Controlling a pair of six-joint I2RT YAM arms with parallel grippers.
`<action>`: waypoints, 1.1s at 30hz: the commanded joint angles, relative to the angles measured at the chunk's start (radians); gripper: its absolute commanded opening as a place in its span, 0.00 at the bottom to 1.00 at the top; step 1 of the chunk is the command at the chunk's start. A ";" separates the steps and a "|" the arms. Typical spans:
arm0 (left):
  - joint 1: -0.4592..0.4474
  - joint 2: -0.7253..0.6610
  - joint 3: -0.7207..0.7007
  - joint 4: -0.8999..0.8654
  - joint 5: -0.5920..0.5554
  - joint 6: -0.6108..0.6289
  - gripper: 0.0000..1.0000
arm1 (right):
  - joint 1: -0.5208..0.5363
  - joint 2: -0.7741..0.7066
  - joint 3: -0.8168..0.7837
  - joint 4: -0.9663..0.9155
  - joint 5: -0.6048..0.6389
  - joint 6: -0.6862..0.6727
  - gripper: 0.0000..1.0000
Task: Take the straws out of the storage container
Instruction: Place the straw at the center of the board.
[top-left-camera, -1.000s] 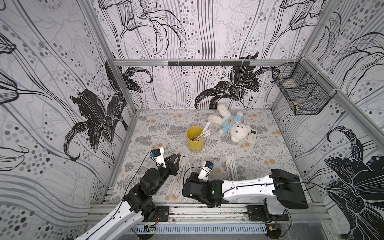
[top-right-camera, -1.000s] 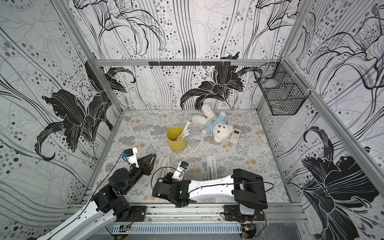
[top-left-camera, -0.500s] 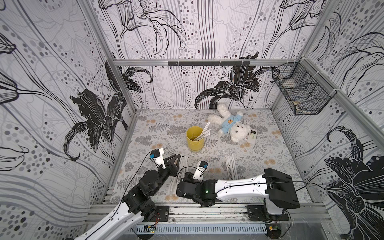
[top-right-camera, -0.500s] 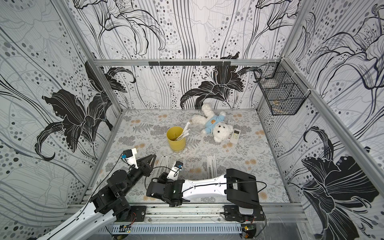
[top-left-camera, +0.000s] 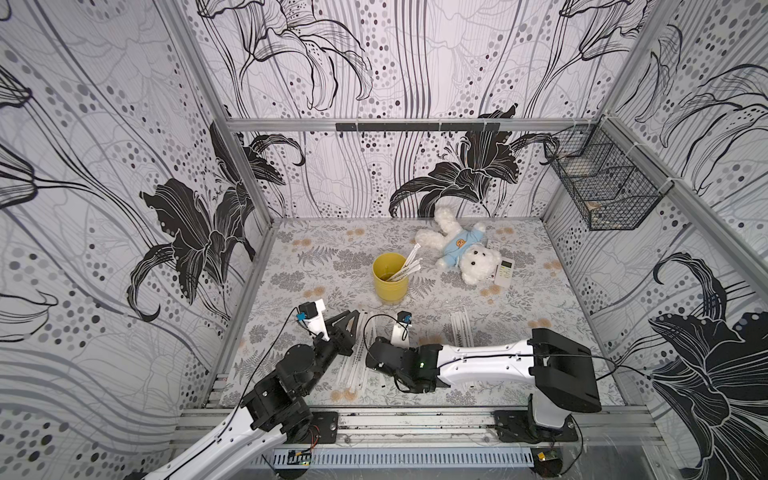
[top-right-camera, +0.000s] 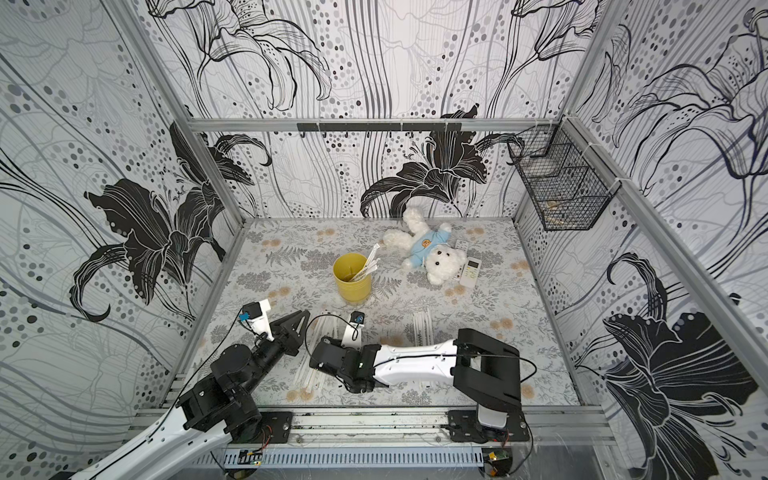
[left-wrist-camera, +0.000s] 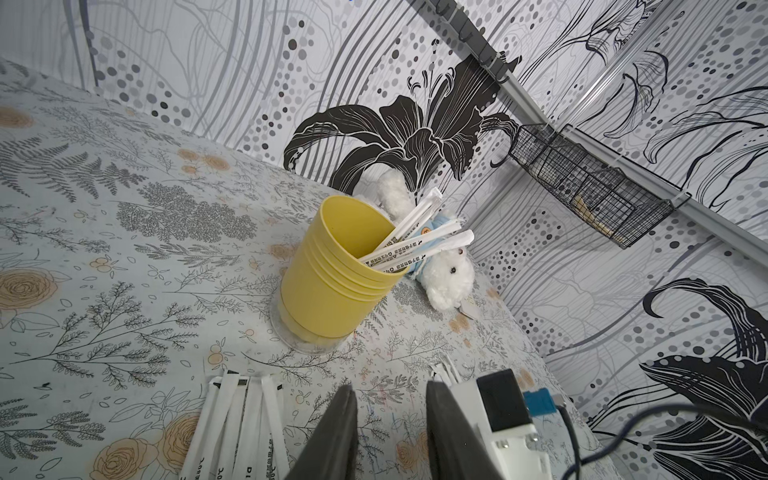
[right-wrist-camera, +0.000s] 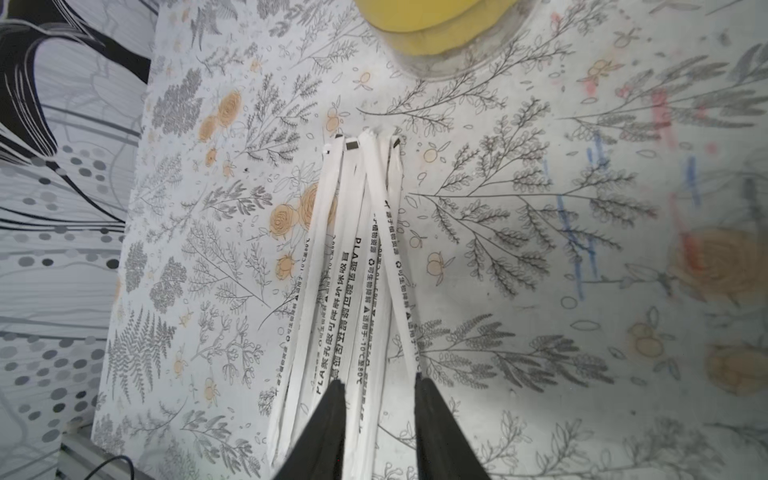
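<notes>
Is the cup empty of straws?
No, several straws lean out over the rim of the cup.

In the cup (top-left-camera: 390, 286) some straws (top-left-camera: 409, 266), teddy (top-left-camera: 459, 249) right of it, other straws (right-wrist-camera: 353, 270) flat on the table (top-left-camera: 299, 266) before it.

Left claw (left-wrist-camera: 390, 390), right claw (right-wrist-camera: 380, 382): jaws apart, only the right one low.

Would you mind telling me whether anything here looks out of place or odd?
Nothing is spilled: the yellow cup stands upright, a few straws leaning out toward the teddy. Oddities: blue and red pen-like marks stain the tablecloth in the right wrist view, and the teddy sprawls beside a white remote.
</notes>
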 joint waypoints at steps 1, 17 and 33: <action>-0.007 -0.018 0.003 0.004 -0.032 0.020 0.33 | -0.023 0.035 0.033 0.034 -0.131 -0.124 0.31; -0.027 0.002 0.013 0.003 -0.033 0.034 0.33 | -0.091 0.166 0.075 0.024 -0.264 -0.155 0.36; -0.059 -0.020 0.019 -0.005 -0.045 0.042 0.33 | -0.097 0.247 0.143 0.104 -0.418 -0.170 0.35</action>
